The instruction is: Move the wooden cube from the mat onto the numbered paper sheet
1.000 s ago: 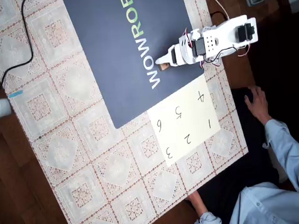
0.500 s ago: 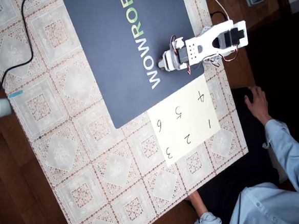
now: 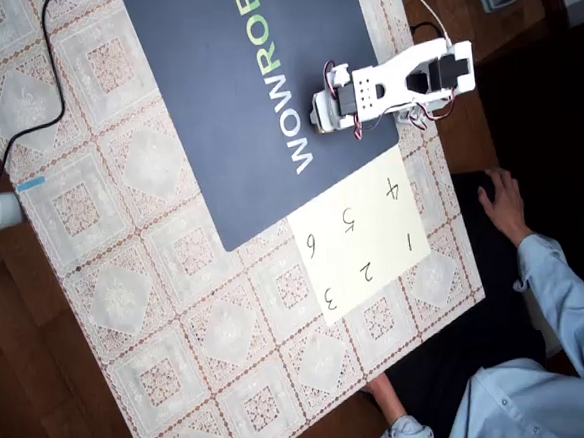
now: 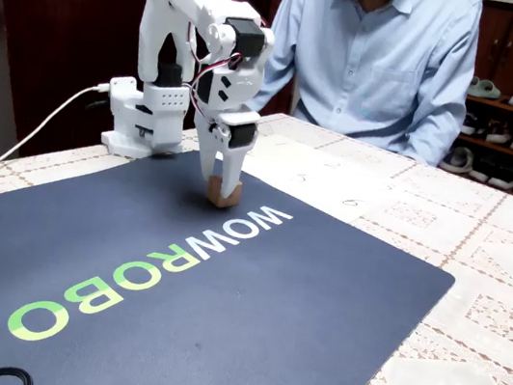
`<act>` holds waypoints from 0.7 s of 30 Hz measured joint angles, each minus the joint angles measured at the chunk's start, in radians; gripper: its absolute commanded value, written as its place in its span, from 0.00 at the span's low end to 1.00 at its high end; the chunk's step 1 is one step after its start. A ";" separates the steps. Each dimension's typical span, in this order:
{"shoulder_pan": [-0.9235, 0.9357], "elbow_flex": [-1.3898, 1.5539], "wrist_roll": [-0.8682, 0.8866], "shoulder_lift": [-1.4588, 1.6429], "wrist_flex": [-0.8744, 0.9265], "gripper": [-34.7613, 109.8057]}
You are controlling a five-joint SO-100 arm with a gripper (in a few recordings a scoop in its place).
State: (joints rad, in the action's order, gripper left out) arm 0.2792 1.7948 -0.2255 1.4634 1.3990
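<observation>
A white robot arm [image 4: 197, 46] reaches down over the mat [image 4: 173, 287], a dark navy sheet printed with white and green letters. In the fixed view, the gripper [image 4: 223, 187] points straight down, and its fingers [image 4: 239, 162] are narrowed around the wooden cube [image 4: 223, 193], a small tan block. The cube sits right at the mat's surface beside the white letter W; whether it rests there or hangs just above is hard to judge. In the overhead view the arm's body covers the cube, so only the fixed view shows the grip.

The overhead view instead shows the layout. The numbered paper sheet [image 3: 359, 239], pale cream with handwritten numerals, lies at about 6 o'clock from the arm, its upper edge touching the mat's corner. A white lace-patterned cloth [image 3: 127, 291] covers the desk. A person in a light blue shirt [image 4: 376, 55] sits behind the desk, one hand [image 3: 501, 202] resting near the paper's 3 o'clock side.
</observation>
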 measured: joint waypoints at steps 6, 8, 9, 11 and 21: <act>0.009 0.005 -0.025 0.002 -0.015 0.37; 0.011 0.005 0.002 0.002 -0.021 0.39; 0.011 0.005 0.015 -0.003 -0.032 0.39; 0.012 0.006 0.026 -0.009 -0.034 0.41; -0.017 0.020 0.071 -0.008 -0.020 0.43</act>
State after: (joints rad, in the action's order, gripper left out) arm 0.2623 1.8147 -0.1549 1.4557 1.3790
